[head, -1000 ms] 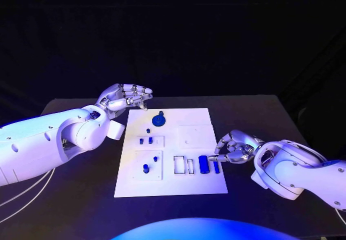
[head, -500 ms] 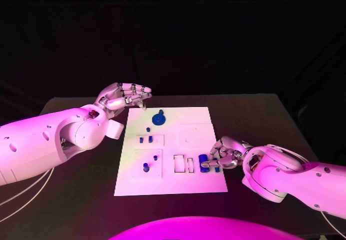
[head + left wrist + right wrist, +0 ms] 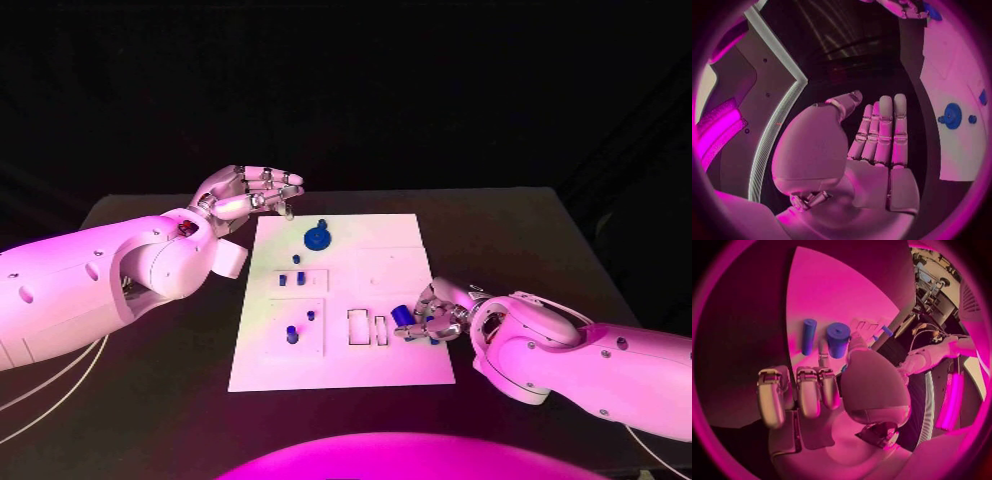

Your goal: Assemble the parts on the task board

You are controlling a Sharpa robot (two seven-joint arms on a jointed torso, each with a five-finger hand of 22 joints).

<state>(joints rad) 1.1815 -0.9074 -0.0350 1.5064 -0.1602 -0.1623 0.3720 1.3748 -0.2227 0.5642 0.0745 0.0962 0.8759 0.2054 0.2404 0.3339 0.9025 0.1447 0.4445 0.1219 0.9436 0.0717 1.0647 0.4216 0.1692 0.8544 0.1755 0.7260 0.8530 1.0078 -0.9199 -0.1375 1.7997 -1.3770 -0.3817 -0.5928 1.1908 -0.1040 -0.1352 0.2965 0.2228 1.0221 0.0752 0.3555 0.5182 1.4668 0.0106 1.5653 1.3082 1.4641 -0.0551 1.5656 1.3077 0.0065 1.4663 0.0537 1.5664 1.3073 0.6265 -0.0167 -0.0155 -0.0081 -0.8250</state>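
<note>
L hand (image 3: pixel 254 190) unchanged off the task board (image 3: pixel 340 372)'s far corner, fingers loosely curled, grasping nothing. R hand (image 3: pixel 438 312) has slid inward over the board edge since 1 s ago; fingertips now at the thick blue cylinder (image 3: pixel 837 339), thin peg (image 3: pixel 808 336) just beside. Can't tell if gripped yet; pickup looks imminent.

I see a black table (image 3: pixel 159 330) across the middle and bottom of my head view. Behind it, a dark black curtain (image 3: pixel 375 90) fills the top.
</note>
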